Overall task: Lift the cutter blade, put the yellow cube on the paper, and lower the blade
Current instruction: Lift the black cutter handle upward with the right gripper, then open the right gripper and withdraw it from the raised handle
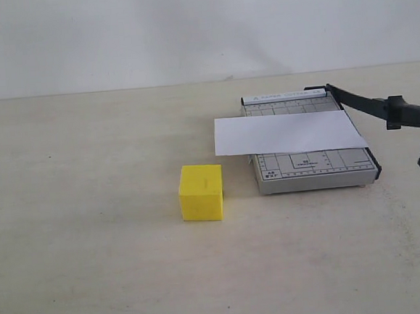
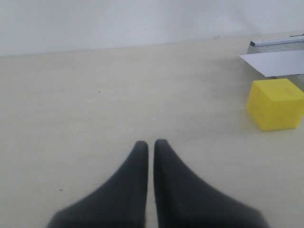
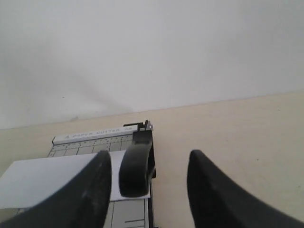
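Right gripper (image 3: pixel 148 154), jaws spread, straddles the cutter blade (image 3: pixel 137 171) handle; blade appears raised, clearing the paper (image 1: pixel 288 133). Yellow cube (image 1: pixel 201 192) stands beside the paper, on the table (image 1: pixel 93 246). Left gripper (image 2: pixel 150 144) closed, empty.

Left hand (image 2: pixel 149 145) fingers pressed together, right hand (image 3: pixel 149 156) fingers spread wide apart

A pale strip (image 3: pixel 97 134) along the far edge of the cutter base (image 1: pixel 320 171) carries grey capitals that seem to read "PAPER CUTTER". Small printed marks on the grey grid beside the paper (image 1: pixel 288 133) are too blurred to read.
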You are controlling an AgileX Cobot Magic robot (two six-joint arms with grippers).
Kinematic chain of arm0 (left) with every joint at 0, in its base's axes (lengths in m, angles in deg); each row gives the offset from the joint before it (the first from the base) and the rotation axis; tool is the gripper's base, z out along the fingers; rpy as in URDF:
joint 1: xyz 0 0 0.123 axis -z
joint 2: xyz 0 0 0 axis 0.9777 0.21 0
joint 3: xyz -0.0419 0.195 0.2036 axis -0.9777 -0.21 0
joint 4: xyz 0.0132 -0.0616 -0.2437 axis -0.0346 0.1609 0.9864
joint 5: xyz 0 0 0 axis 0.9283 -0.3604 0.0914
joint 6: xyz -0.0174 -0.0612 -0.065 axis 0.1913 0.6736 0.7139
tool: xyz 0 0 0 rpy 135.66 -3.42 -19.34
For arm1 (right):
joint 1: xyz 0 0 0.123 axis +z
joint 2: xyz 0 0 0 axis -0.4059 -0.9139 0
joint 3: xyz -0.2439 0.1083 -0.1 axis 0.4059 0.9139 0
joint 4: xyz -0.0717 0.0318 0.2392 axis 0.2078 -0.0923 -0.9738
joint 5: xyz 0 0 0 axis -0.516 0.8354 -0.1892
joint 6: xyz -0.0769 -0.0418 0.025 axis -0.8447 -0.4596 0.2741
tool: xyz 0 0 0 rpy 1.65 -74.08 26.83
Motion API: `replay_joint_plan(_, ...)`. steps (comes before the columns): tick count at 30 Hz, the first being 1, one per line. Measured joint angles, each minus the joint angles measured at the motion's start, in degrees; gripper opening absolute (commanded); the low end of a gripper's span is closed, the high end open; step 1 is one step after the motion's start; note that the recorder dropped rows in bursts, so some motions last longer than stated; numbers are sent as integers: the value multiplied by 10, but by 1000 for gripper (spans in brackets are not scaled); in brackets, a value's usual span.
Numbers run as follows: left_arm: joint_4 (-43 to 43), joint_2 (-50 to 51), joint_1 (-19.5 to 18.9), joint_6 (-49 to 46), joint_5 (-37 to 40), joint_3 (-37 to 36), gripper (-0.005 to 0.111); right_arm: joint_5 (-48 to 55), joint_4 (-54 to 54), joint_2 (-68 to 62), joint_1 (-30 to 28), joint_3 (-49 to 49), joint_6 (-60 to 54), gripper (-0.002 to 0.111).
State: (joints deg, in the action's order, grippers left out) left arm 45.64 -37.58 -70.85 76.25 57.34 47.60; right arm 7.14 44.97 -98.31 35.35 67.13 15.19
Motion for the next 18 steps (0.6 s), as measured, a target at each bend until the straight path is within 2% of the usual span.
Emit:
replay_joint_plan(3, -8, 0, 0, -5, -2, 0, 4, -12, 2, 38, 0, 17, -1, 1)
replay_joint_plan(7, -5, 0, 0, -16, -36, 0, 4, -26, 26, 91, 0, 22, -7, 0)
replay_joint_plan(10, 85, 0, 0, -4, -47, 0, 4, -27, 79, 122, 0, 22, -26, 0)
replay_joint_plan(15, 219, 0, 0, 1, -54, 0, 4, -62, 237, 138, 0, 22, -72, 0)
replay_joint_plan(18, 258, 0, 0, 2, -57, 0, 4, -57, 224, 138, 0, 22, -62, 0)
